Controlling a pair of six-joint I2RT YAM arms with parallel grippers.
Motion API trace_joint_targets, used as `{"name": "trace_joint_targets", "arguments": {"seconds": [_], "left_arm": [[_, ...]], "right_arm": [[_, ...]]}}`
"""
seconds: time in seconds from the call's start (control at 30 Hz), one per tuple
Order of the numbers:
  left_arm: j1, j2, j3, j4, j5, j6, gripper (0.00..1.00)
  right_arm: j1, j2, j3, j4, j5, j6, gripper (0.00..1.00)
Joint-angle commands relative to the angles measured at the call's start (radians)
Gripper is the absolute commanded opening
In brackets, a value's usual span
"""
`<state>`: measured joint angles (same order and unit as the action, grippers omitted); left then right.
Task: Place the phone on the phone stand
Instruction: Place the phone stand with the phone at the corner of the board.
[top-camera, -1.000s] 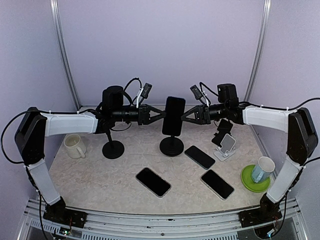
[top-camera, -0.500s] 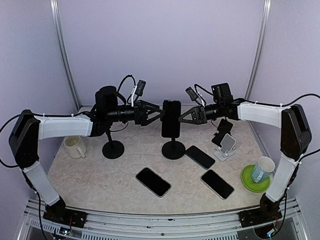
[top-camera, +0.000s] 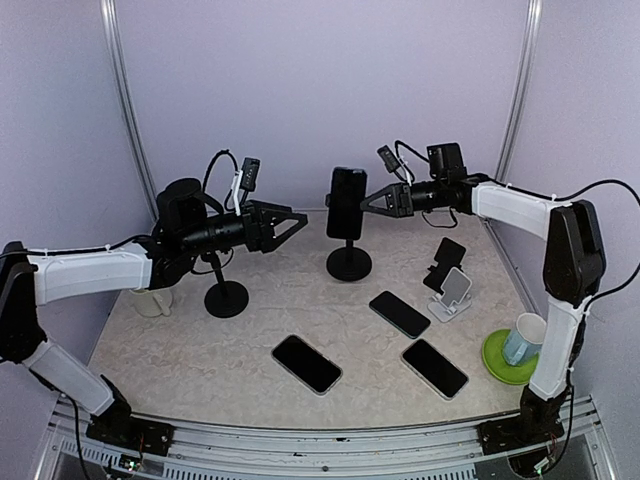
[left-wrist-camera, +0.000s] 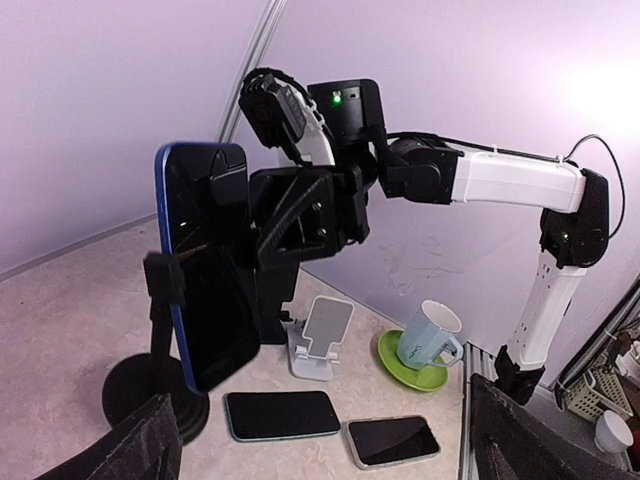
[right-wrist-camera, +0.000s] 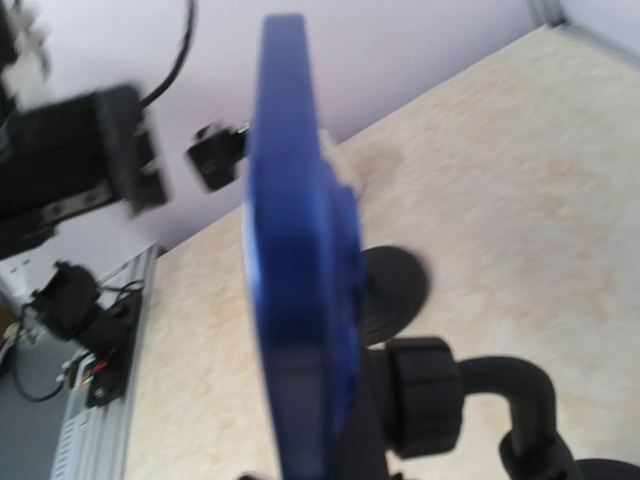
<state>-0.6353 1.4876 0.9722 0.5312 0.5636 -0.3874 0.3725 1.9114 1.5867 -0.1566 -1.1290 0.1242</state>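
Note:
A blue-edged phone (top-camera: 346, 202) stands upright in the clamp of a black phone stand (top-camera: 349, 264) at the back middle of the table. My right gripper (top-camera: 364, 200) reaches in from the right and is shut on the phone's edge. In the right wrist view the phone (right-wrist-camera: 295, 300) fills the centre, edge-on, with the stand's knuckle (right-wrist-camera: 425, 395) beside it. My left gripper (top-camera: 288, 222) hangs open to the left of the phone, apart from it. The left wrist view shows the phone (left-wrist-camera: 205, 265) with the right gripper (left-wrist-camera: 300, 215) behind it.
A second, bare black stand (top-camera: 227, 296) stands at the left, with a white cup (top-camera: 150, 292) behind my left arm. Three phones (top-camera: 307, 363) (top-camera: 400, 313) (top-camera: 434, 368) lie flat. A white stand (top-camera: 452, 292) and a mug (top-camera: 522, 338) on a green saucer (top-camera: 500, 362) are at the right.
My left gripper opened, let go of the phone and drew back to the left. The stand with the phone, held by my right gripper, shifted toward the back of the table.

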Motion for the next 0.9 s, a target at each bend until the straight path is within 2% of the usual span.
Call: {"name": "trace_joint_targets", "arguments": {"seconds": [0.0, 0.27, 0.57, 0.87], "left_arm": [[-0.005, -0.067, -0.059, 0.005, -0.05, -0.024, 0.99], [-0.055, -0.165, -0.109, -0.082, -0.133, 0.015, 0.99], [-0.093, -0.281, -0.158, -0.15, -0.188, 0.015, 0.99], [-0.127, -0.39, -0.167, -0.272, -0.239, 0.042, 0.99]], "right_arm": [[-0.051, 0.044, 0.126, 0.035, -0.053, -0.025, 0.0], [-0.115, 0.186, 0.377, -0.101, -0.052, -0.089, 0.0], [-0.171, 0.278, 0.477, -0.056, -0.088, -0.07, 0.0], [-0.225, 0.398, 0.607, -0.044, -0.236, -0.055, 0.0]]}}
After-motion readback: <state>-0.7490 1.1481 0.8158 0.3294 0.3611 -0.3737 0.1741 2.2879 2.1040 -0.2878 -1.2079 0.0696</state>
